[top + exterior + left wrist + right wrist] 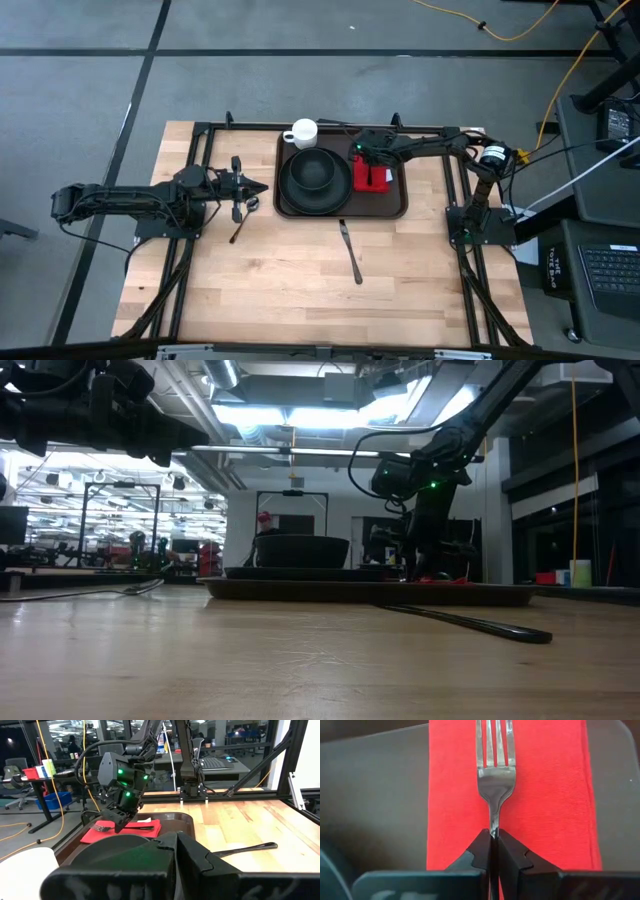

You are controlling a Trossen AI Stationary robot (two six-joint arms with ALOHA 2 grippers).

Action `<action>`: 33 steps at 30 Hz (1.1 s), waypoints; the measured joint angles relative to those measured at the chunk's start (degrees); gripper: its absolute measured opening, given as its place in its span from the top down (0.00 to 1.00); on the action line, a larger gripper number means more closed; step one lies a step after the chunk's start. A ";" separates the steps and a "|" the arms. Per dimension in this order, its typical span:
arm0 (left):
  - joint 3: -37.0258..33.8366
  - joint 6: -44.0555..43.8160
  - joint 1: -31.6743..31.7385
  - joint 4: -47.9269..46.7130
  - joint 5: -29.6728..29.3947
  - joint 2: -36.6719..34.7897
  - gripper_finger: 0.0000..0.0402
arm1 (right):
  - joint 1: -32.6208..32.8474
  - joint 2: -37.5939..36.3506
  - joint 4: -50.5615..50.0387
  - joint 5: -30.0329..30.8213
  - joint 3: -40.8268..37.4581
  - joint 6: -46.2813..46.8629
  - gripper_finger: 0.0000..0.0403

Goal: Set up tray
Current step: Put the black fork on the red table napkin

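The right wrist view best shows the right pincer [491, 851] pinching a fork [494, 775] over the napkin [545, 795].

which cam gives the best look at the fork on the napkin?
Right wrist view: the fork fills the frame, tines clear, lying on the red napkin, handle pinched in the right gripper. Left wrist view shows it small, side-on. High view: mostly hidden under the arm. Low view: cannot tell.

I see a glossy metal fork [494, 767] on matt red woven cloth napkin [545, 795]; the desk [300, 280] is pale smooth wood
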 joint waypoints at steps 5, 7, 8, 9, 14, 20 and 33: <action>0.00 0.00 0.00 0.00 -0.01 0.00 0.99 | -0.02 0.00 0.00 -0.47 0.00 -0.09 0.95; 0.00 0.00 0.00 0.00 0.00 -0.01 0.99 | -0.02 0.00 -0.01 -0.47 0.00 -0.06 0.95; 0.00 0.00 0.00 0.00 0.00 -0.01 0.99 | -0.02 0.00 0.00 -0.47 0.00 0.02 0.95; 0.00 0.00 0.00 0.00 0.00 0.01 0.99 | -0.02 0.00 0.00 -0.47 0.00 0.20 0.95; 0.00 0.00 0.00 0.00 0.00 0.01 0.99 | -0.02 0.00 -0.02 -0.47 0.00 0.68 0.95; 0.00 0.00 0.00 0.00 0.00 0.01 0.99 | -0.02 0.00 -0.02 -0.47 0.01 0.68 0.95; 0.00 0.00 0.00 0.01 0.00 0.00 0.99 | -0.02 0.00 -0.16 -0.47 0.00 0.68 0.82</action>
